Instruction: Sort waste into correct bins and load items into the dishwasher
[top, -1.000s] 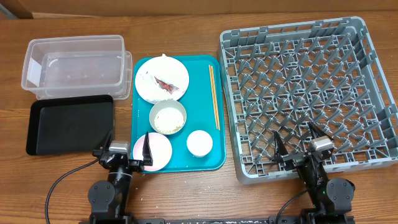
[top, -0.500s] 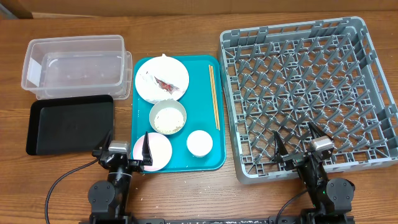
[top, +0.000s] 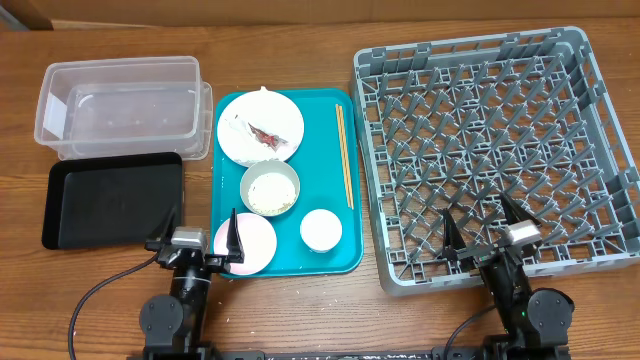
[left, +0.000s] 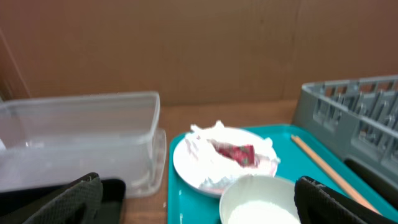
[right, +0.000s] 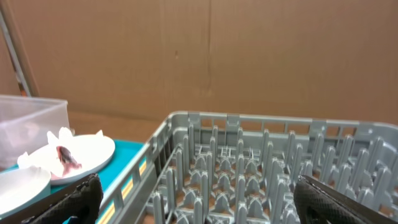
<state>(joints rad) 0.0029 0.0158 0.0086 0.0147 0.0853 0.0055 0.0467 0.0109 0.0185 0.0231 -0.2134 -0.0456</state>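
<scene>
A teal tray (top: 331, 262) holds a white plate (top: 292, 124) with a crumpled napkin and red-brown scrap (top: 264, 134), a grey-green bowl of rice (top: 270, 189), a pink plate (top: 258, 243), a white cup (top: 321, 230) and two chopsticks (top: 343, 155). The clear tub (top: 120, 105) and black tray (top: 112, 198) lie at the left. The grey dish rack (top: 490, 150) is at the right. My left gripper (top: 201, 236) is open at the tray's near left corner. My right gripper (top: 484, 228) is open over the rack's near edge. The left wrist view shows the napkin plate (left: 186, 165), scrap (left: 238, 153) and rice bowl (left: 261, 200) between the fingers.
The wooden table (top: 300, 40) lies under everything. A cardboard wall (left: 199, 50) stands at the back. The right wrist view shows the rack's pegs (right: 249, 174) close ahead and the napkin plate (right: 81, 152) at the left.
Both grippers have shifted very slightly; their fingers are still wide open. Nothing on the table has moved.
</scene>
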